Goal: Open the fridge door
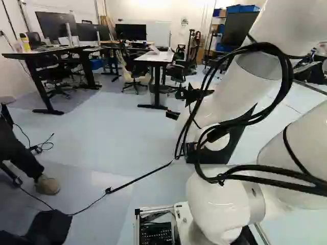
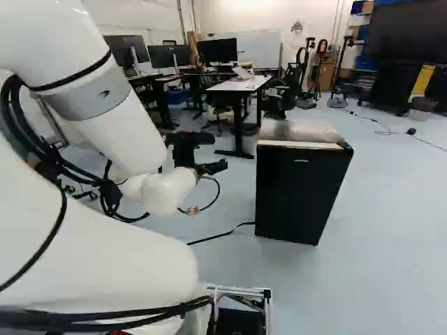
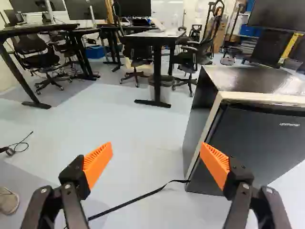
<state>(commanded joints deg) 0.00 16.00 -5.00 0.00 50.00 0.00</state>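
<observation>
Released, grasping nothing at the gripper. Reach ahead and aside to the fridge, upright on the floor. Hook the door by its top edge: probably rigid, seal-stiff at first (no telling where hinged), then light

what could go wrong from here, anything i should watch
The door looks shut and its front flat, with no bar handle in sight, so the tool may slip off it. The open tool also points mostly past the side of the fridge; going straight ahead, one finger might knock the fridge's edge rather than reach the door. And the black cable at the fridge's foot could snag if the robot drives closer.
</observation>
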